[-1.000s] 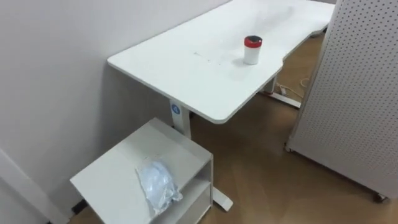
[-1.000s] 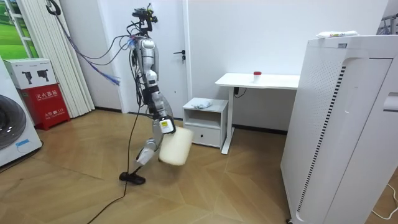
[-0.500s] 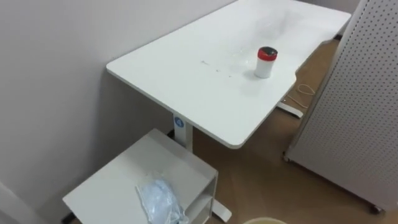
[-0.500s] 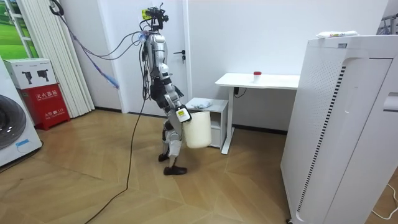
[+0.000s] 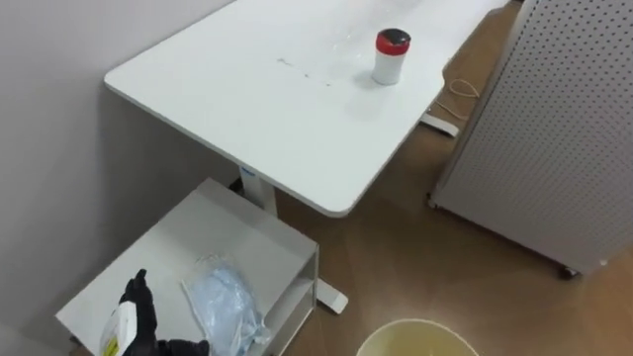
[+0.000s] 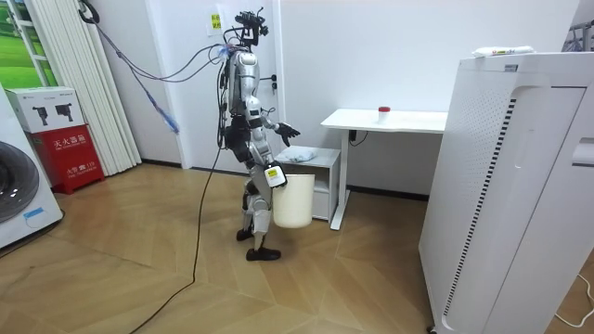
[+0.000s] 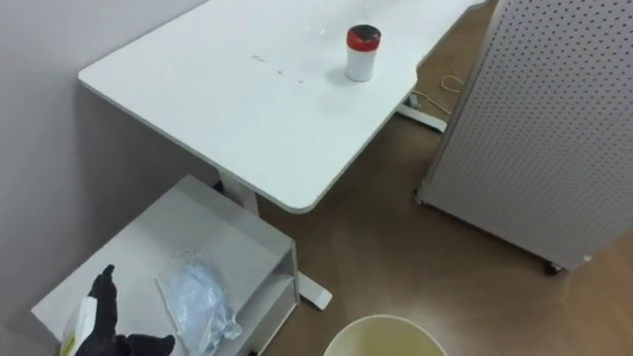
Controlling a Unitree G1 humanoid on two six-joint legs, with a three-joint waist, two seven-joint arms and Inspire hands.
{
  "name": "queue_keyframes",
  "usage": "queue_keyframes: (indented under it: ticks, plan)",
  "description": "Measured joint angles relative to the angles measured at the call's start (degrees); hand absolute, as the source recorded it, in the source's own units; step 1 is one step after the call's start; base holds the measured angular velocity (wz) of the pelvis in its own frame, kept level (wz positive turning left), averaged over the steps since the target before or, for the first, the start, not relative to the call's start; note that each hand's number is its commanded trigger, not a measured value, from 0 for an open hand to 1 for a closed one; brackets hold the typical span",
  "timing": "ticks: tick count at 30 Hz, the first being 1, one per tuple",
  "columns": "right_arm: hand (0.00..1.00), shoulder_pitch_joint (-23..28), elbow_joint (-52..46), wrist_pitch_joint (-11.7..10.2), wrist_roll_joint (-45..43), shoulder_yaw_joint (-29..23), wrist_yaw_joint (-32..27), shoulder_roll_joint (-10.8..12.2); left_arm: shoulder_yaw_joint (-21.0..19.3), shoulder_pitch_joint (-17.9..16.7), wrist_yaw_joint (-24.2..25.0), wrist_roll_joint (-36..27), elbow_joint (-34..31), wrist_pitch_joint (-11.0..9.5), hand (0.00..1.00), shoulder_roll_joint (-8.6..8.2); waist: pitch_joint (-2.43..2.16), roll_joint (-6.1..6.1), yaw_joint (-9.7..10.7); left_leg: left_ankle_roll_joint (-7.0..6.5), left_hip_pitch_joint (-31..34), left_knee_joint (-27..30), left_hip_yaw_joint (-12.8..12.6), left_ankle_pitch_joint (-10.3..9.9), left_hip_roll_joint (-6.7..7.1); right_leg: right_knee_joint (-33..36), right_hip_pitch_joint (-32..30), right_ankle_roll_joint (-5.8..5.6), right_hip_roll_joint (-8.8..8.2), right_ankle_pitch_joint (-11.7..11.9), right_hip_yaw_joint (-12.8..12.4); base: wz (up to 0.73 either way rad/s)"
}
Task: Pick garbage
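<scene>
The crumpled plastic bag (image 5: 224, 307) on the cabinet (image 5: 188, 232) looks light, soft and slippery; the left hand (image 5: 143, 314), fingers extended and empty, should pinch its bunched middle.

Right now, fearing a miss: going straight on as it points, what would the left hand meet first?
Likely the cabinet top: the left hand points past the plastic bag, which lies to its right.
</scene>
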State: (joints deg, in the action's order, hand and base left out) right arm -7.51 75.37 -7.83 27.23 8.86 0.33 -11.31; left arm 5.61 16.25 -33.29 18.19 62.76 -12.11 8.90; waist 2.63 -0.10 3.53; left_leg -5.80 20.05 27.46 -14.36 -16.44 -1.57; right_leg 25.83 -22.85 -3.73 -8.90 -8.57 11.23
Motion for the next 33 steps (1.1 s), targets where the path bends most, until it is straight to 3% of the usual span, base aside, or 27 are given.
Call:
queue_keyframes:
  ticks: [4, 6, 10, 14, 21, 28, 33]
  plan:
    - [1.0, -0.75, 0.53, -1.25, 2.7, 2.41, -0.82, -0.09, 1.63, 1.25, -0.62, -0.07, 2.1, -0.46, 0.0, 0.17, 0.32, -0.18, 1.05, 0.02, 3.07, 1.79, 0.09, -0.08, -0.25, 1.65, -2.96, 0.36, -0.1, -0.22, -0.1, 0.0]
    - [1.0, -0.78, -0.14, -1.5, 3.98, 3.39, -1.64, -0.09, 1.61, 2.63, -1.86, -0.63, 2.54, -0.46, 0.0, 0.28, 0.71, -0.5, 1.18, 0.05, 5.84, 3.08, 0.1, -0.35, -0.73, 3.23, -5.63, 0.72, -0.13, -0.43, -0.02, 0.0]
    - [1.0, -1.28, -2.8, -1.67, 4.01, 3.56, -2.71, -0.09, 2.61, 4.28, -3.65, -1.0, 3.71, -0.48, 0.0, 0.27, 0.94, -0.57, 2.19, 0.07, 9.44, 5.06, 0.44, -0.36, -0.96, 5.58, -9.39, 1.27, -0.39, -0.74, 0.0, 0.03]
    - [1.0, -3.33, -3.4, -2.45, 4.57, 5.81, -2.84, -0.19, 4.33, 7.77, -4.25, -3.04, 5.2, -0.55, 0.0, 0.27, 1.17, -0.21, 2.66, 0.31, 13.35, 7.94, 0.48, -0.59, -2.42, 6.56, -12.45, 2.43, 0.14, -0.15, 0.1, -0.07]
    - [1.0, -4.59, -4.36, -2.63, 6.44, 7.89, -4.7, -0.29, 10.48, 9.15, -5.29, -3.98, 5.47, -0.7, 0.0, 0.29, 1.56, 0.48, 3.44, 0.81, 16.52, 9.07, 0.43, -0.34, -3.24, 7.47, -15.7, 3.2, 0.57, 0.3, 0.12, -0.02]
    - [1.0, -7.38, -4.53, -2.56, 7.04, 8.51, -5.19, 0.2, 11.39, 10.86, -4.93, -3.96, 7.35, 0.56, 0.0, 0.3, 1.84, 0.53, 4.16, 1.26, 20.28, 12.09, 0.24, -0.99, -4.57, 10.4, -19.68, 4.07, 1.13, -0.27, -0.03, -0.04]
    - [1.0, -7.45, -6.3, -2.46, 9.12, 9.09, -5.14, -0.08, 11.46, 13.29, -5.04, -3.88, 7.88, 0.61, 0.0, 1.69, 2.14, 0.27, 4.76, 1.57, 23.35, 14.13, 0.36, -1.13, -4.94, 12.86, -23.0, 5.06, 1.11, -1.06, -0.28, -0.01]
